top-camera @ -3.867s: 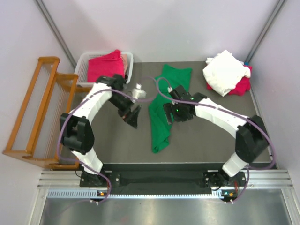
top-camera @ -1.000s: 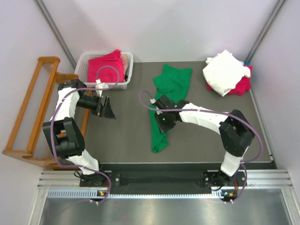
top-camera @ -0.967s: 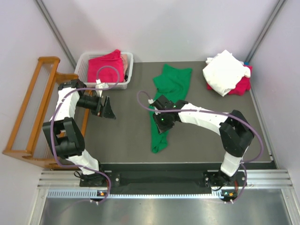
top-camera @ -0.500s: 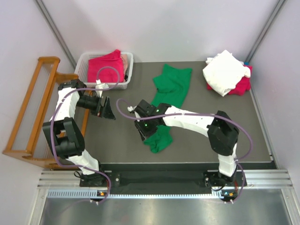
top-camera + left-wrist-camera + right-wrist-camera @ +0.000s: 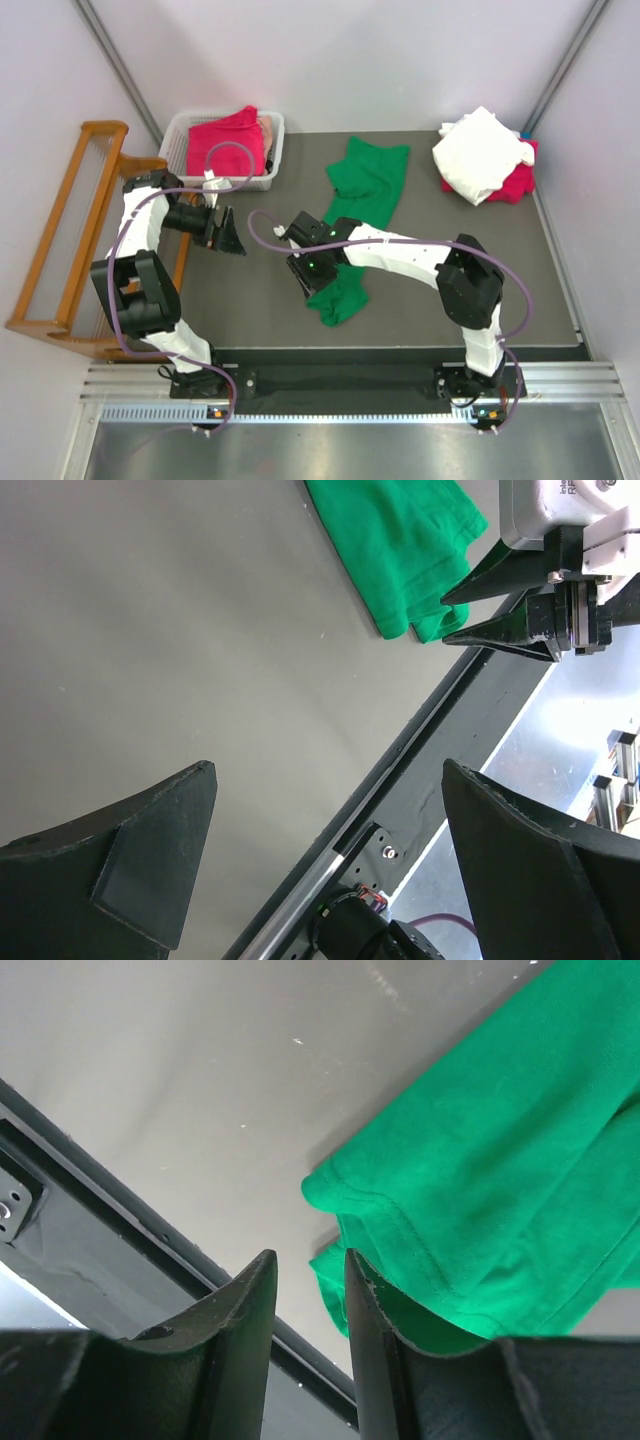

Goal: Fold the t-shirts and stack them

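A bright green t-shirt (image 5: 366,180) lies lengthwise mid-table, its near end bunched (image 5: 340,296). My right gripper (image 5: 305,282) hangs low at the left edge of that bunch. In the right wrist view its jaws (image 5: 308,1260) stand narrowly open with the green cloth's edge reaching between them, and the green hem (image 5: 480,1190) lies beside the right finger. My left gripper (image 5: 228,236) hovers wide open over bare table at the left, holding nothing (image 5: 327,770). A white t-shirt (image 5: 480,150) sits on a crimson one (image 5: 516,186) at the back right. Another red t-shirt (image 5: 228,140) fills the basket.
The white slatted basket (image 5: 178,132) stands at the back left. An orange wooden rack (image 5: 70,240) stands off the table's left edge. The table's dark front rail (image 5: 400,780) runs close to the right gripper.
The right gripper has dragged the green shirt's near end leftward, bunching it, and its jaws have narrowed. The left arm has stayed still over the last second.
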`<move>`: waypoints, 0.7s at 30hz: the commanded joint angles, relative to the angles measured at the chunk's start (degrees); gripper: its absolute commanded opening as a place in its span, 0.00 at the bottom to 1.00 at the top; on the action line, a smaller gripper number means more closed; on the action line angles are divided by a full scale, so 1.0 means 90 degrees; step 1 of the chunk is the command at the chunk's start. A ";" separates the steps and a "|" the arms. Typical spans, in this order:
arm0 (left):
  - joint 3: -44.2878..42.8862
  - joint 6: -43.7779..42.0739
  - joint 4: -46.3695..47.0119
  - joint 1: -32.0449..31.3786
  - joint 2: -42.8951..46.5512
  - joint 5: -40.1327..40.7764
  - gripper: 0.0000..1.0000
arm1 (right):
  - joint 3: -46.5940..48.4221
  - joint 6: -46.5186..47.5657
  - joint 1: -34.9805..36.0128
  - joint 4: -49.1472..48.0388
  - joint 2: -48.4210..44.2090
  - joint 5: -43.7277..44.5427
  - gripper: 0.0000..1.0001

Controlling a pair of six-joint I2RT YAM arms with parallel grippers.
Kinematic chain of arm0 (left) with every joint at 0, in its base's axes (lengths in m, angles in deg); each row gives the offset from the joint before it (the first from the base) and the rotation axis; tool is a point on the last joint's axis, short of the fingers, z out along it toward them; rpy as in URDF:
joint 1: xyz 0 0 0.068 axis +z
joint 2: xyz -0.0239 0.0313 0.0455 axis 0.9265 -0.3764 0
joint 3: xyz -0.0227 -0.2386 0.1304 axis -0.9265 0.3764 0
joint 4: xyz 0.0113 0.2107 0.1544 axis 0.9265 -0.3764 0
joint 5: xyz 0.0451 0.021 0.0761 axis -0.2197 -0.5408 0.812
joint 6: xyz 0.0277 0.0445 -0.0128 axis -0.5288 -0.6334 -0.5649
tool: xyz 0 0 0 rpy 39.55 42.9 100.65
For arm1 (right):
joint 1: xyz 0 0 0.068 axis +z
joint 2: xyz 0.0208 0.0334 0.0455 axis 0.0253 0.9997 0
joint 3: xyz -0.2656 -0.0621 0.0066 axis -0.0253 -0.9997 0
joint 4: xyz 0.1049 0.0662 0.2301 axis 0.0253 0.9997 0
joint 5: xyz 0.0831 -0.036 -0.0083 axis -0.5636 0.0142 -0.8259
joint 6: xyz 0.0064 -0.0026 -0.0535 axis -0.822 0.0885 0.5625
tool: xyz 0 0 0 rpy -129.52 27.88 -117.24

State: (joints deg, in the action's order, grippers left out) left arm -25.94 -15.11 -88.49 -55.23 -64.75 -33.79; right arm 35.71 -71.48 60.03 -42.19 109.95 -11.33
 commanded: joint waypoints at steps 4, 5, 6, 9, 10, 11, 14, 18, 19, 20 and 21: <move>-0.0180 -0.0195 -0.0241 0.0048 0.0092 -0.0154 0.99 | -0.0188 0.0080 -0.0006 -0.0214 -0.0063 0.0162 0.38; -0.0209 -0.0195 -0.0280 0.0086 0.0102 -0.0203 0.99 | -0.0198 0.0090 -0.0006 -0.0224 -0.0014 0.0211 0.39; -0.0296 -0.0205 -0.0339 0.0106 0.0112 -0.0242 0.99 | -0.0198 0.0110 -0.0025 -0.0224 0.0015 0.0279 0.39; -0.0472 -0.0302 -0.0495 0.0321 0.0053 -0.0369 0.99 | -0.0227 0.0129 -0.0045 -0.0273 0.0045 0.0484 0.40; -0.0492 -0.0390 -0.0554 0.0389 0.0024 -0.0369 0.99 | -0.0217 0.0149 -0.0084 -0.0283 0.0064 0.0495 0.40; -0.0521 -0.0439 -0.0632 0.0428 -0.0024 -0.0359 0.98 | -0.0208 0.0168 -0.0094 -0.0283 0.0074 0.0505 0.40; -0.0541 -0.0566 -0.0710 0.0526 -0.0093 -0.0359 0.99 | -0.0207 0.0198 -0.0143 -0.0293 0.0201 0.0475 0.40; -0.0560 -0.0654 -0.0817 0.0663 -0.0093 -0.0437 0.99 | -0.0217 0.0208 -0.0201 -0.0409 0.0377 0.0310 0.39; -0.0580 -0.0712 -0.0857 0.0750 -0.0084 -0.0486 0.99 | -0.0217 0.0208 -0.0201 -0.0429 0.0454 0.0261 0.39; -0.0638 -0.0761 -0.0915 0.0790 -0.0093 -0.0515 0.99 | -0.0217 0.0198 -0.0201 -0.0478 0.0494 0.0212 0.39; -0.0658 -0.0752 -0.0925 0.0819 -0.0093 -0.0545 0.99 | -0.0198 0.0188 -0.0201 -0.0488 0.0533 0.0115 0.40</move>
State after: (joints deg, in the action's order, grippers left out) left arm -29.22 -18.83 -88.51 -49.50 -65.47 -35.34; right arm 33.48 -70.45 58.75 -44.03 113.27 -8.31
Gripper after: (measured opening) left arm 0.985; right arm 0.395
